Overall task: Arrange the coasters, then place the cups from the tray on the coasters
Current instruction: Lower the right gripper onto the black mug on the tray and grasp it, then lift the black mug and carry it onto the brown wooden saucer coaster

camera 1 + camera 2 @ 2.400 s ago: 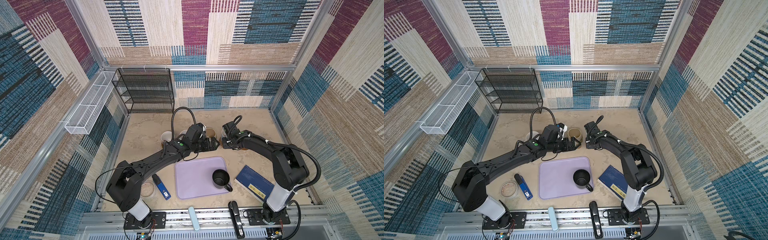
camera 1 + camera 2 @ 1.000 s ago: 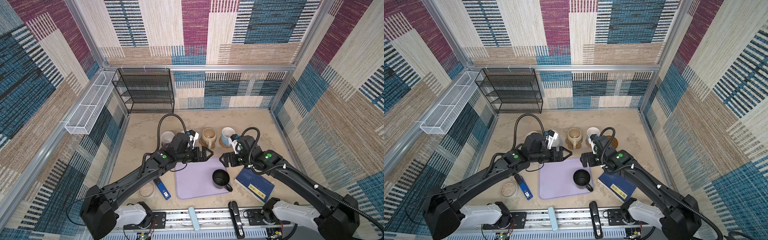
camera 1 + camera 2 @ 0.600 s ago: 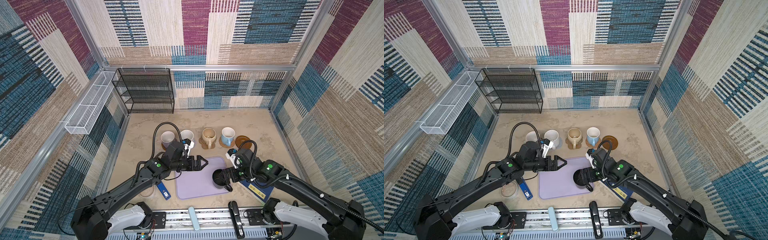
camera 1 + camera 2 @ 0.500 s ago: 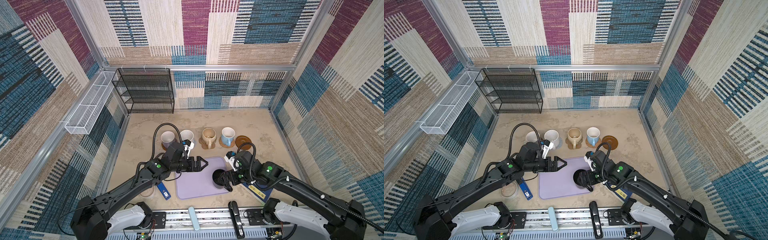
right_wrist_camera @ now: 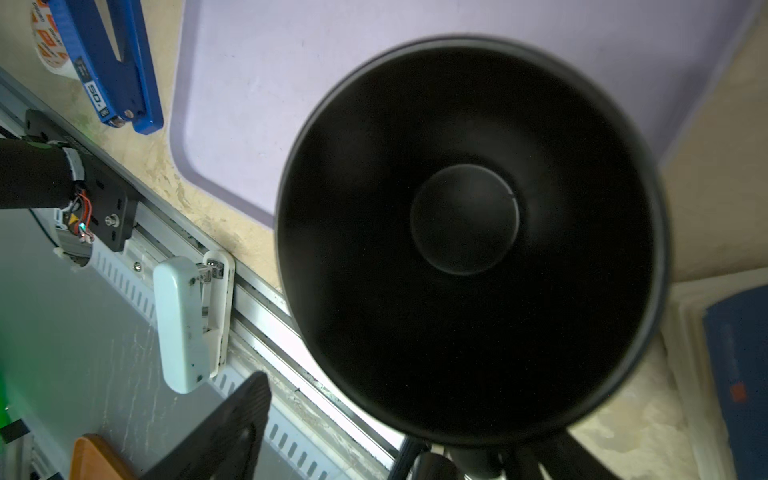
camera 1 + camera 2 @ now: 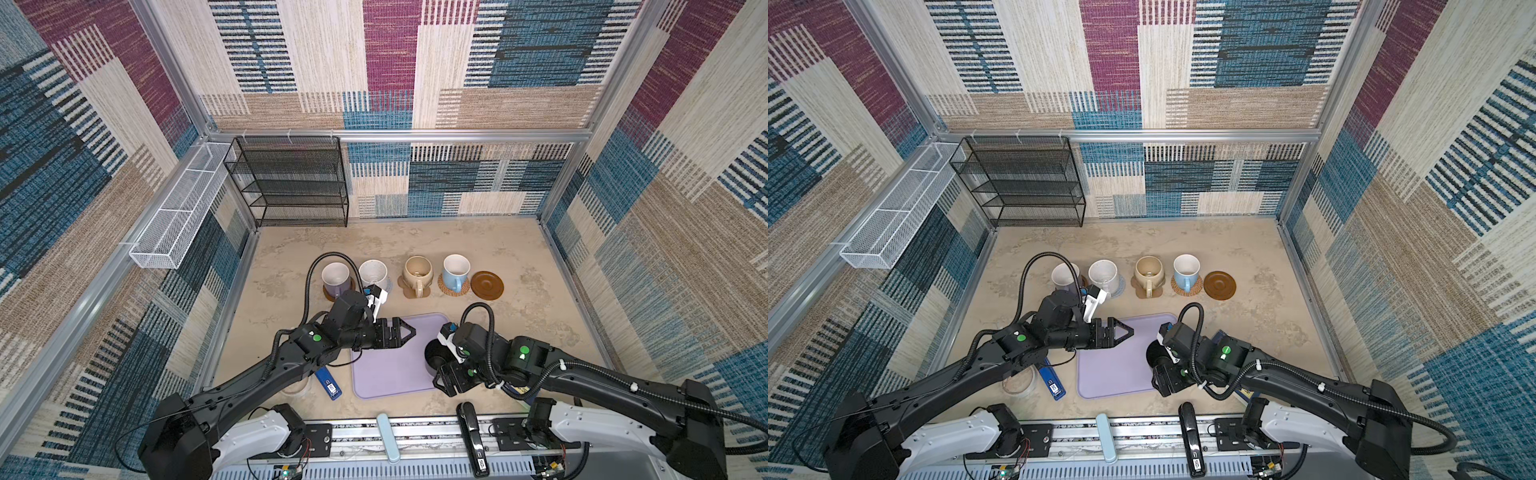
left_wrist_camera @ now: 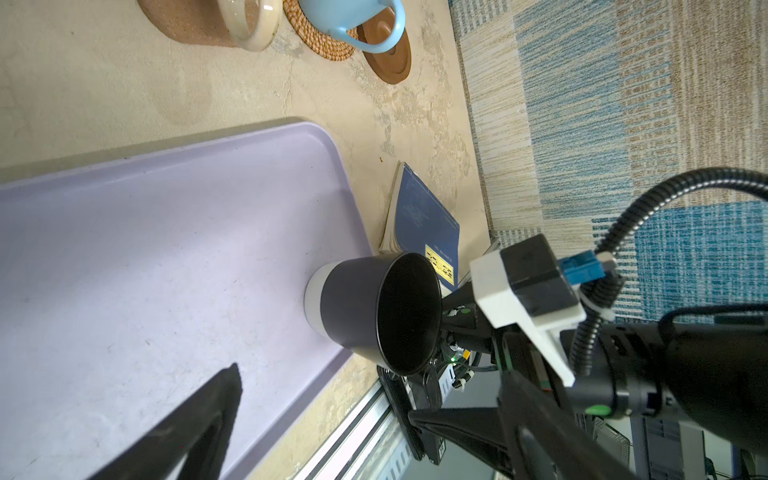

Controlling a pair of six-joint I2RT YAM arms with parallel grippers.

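Tray holds just one thing, the black cup, upright at its right edge near the front corner. Right gripper is at the cup's handle side, and the jaws aren't clamped. Left gripper hangs over the tray's back-left corner, jaws apart. Four more cups, lavender, white, beige and light blue, each sit on a coaster in a row between the tray and the table's back edge. The fifth, a brown coaster, is bare.

Tray: smooth matt plastic, faint scuffs. Black cup: matt outside, dull sheen inside, pale bare band at foot. Worktop: mottled stone look, matt. Round coaster: coarse woven rattan. Brown coaster: smooth ringed wood. Book: matt paper cover. Walls: rough woven cloth.
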